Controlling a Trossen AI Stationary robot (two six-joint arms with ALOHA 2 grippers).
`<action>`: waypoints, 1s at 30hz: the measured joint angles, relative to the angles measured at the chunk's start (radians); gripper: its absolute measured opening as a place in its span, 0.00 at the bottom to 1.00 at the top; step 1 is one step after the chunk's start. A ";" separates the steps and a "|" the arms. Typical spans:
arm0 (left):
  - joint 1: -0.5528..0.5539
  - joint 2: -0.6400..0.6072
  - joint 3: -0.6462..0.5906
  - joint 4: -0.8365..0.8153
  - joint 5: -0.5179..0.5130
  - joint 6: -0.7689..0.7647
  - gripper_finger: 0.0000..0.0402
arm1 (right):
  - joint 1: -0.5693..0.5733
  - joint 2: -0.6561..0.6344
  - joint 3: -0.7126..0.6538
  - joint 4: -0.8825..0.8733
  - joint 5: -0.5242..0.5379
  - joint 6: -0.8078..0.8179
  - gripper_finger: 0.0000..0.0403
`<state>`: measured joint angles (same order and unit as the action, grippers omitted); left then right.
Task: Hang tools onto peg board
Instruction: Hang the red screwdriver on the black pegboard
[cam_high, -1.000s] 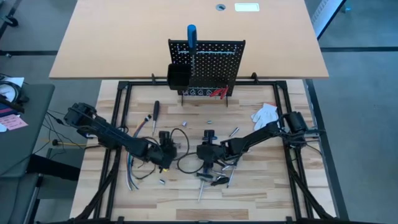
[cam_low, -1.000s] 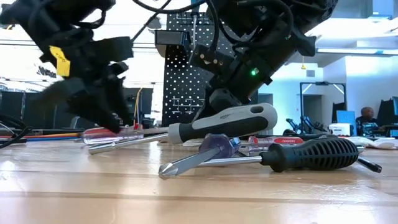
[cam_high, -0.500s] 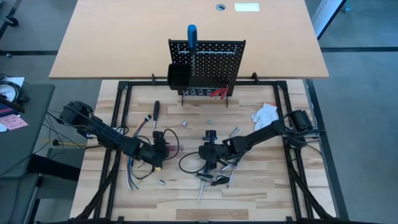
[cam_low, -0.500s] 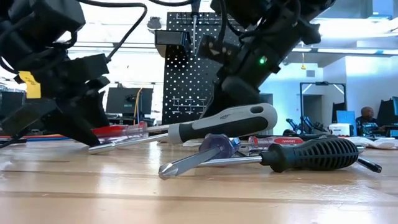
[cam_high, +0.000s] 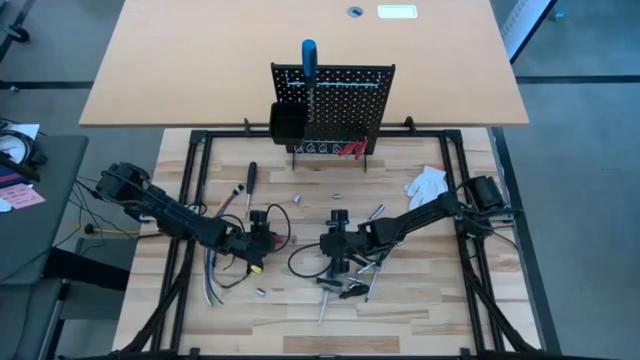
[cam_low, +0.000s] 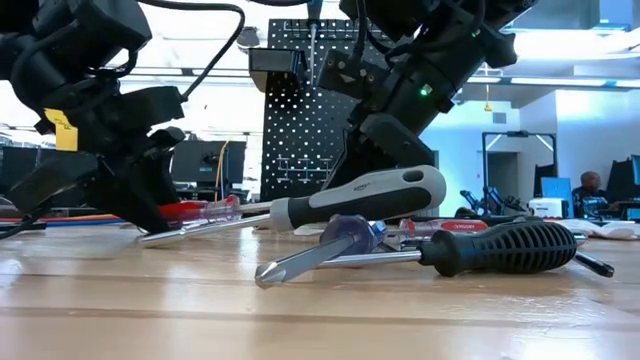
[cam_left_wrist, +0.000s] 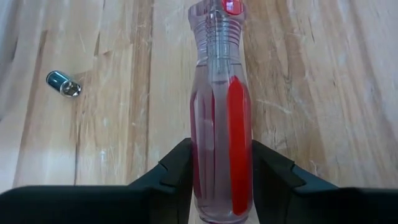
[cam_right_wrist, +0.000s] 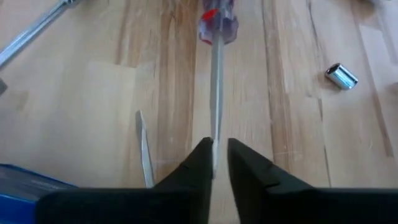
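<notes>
My left tool (cam_left_wrist: 221, 180) is clamped on the clear, red-cored handle of a screwdriver (cam_left_wrist: 221, 112) lying on the wooden table (cam_left_wrist: 112, 143), while my right tool (cam_right_wrist: 214, 158) is slightly open above the same screwdriver's steel shaft, the two meeting near the table's centre. The peg board (cam_high: 345, 100) stands upright at twelve o'clock from them, a blue-handled screwdriver (cam_high: 308, 55) on its top rail. More tools (cam_high: 350, 285) lie at six o'clock of my right tool.

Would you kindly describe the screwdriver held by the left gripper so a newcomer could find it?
On the wooden table, in front of the peg board, find the left gripper. Its fingers clamp a screwdriver with a clear, red-striped handle, unlike the black-handled ones nearby.
</notes>
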<state>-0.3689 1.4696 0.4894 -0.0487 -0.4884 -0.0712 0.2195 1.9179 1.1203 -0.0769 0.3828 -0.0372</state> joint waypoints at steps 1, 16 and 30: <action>0.003 0.000 0.003 -0.002 0.006 0.004 0.28 | -0.003 0.000 0.005 0.001 0.000 0.000 0.21; 0.004 0.005 0.105 -0.150 0.036 0.026 0.28 | -0.065 0.000 0.046 -0.021 -0.198 -0.034 0.37; 0.017 0.004 0.110 -0.148 0.019 0.016 0.28 | -0.084 0.086 0.051 0.001 -0.248 -0.020 0.39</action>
<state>-0.3519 1.4740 0.5995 -0.1966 -0.4694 -0.0556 0.1360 2.0035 1.1716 -0.0759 0.1351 -0.0570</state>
